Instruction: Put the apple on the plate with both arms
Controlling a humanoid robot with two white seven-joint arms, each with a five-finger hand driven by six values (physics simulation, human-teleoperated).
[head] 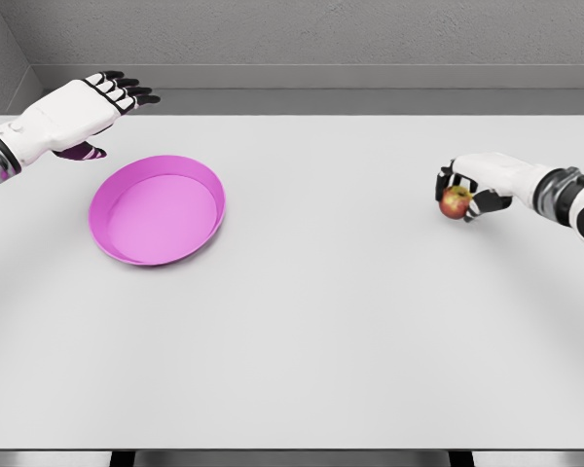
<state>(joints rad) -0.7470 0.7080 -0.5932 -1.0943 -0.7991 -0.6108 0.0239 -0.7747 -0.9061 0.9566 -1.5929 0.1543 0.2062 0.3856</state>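
A small red-yellow apple (456,202) sits at the right side of the white table (331,321). My right hand (464,189) is wrapped around it, fingers curled over its top and sides. A pink plate (157,209) lies on the left half of the table. Behind the plate's far left rim my left hand (105,97) hovers with fingers spread, holding nothing.
A grey wall runs along the table's far edge. The wide stretch of table between the plate and the apple holds no objects.
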